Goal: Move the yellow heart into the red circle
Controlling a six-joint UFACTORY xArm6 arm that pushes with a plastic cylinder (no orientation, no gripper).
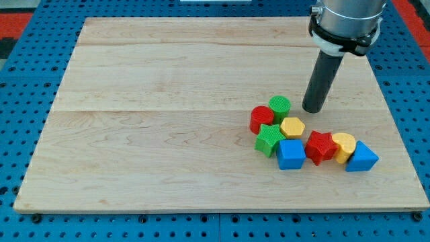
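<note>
The yellow heart [345,146] lies at the view's lower right, between a red star [321,146] and a blue triangle [362,158]. The red circle [261,118] sits further to the view's left, at the left end of the cluster. My tip [313,109] rests on the board above the cluster, to the right of the green circle [280,107] and above and left of the yellow heart, apart from both.
A yellow hexagon [292,127], a green star [269,139] and a blue cube [291,154] lie between the red circle and the red star. The wooden board [168,121] lies on a blue pegboard surface [20,81].
</note>
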